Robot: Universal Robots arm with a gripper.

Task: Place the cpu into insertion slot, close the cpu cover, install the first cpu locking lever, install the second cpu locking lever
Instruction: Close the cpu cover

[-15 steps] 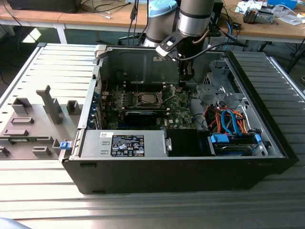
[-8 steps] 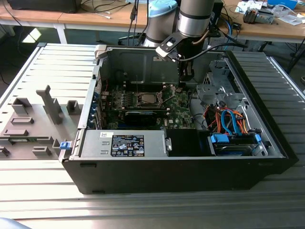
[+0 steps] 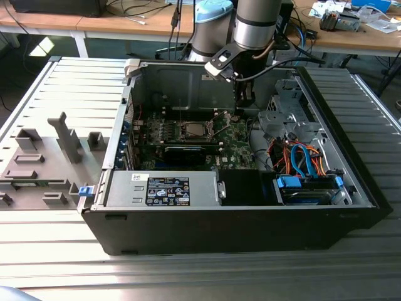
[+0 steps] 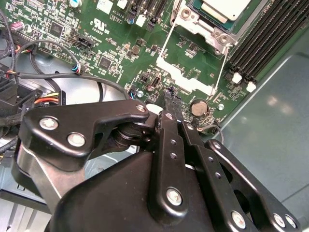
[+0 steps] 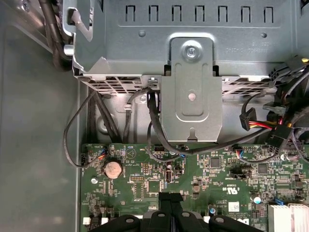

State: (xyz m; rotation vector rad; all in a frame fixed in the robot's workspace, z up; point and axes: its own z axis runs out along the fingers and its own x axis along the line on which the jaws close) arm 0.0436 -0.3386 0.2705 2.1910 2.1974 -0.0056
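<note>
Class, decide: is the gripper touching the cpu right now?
Apart. The second wrist view shows a stretch of green board between the gripper and the cpu.

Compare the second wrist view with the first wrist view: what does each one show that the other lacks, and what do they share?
Second wrist view: the cpu lying in the metal-framed insertion slot, with the memory slots beside it. First wrist view: the grey metal bracket on the chassis wall, with black cables passing by it. Shared: the green motherboard, the coin battery, and the black tool above the board near that battery.
</note>
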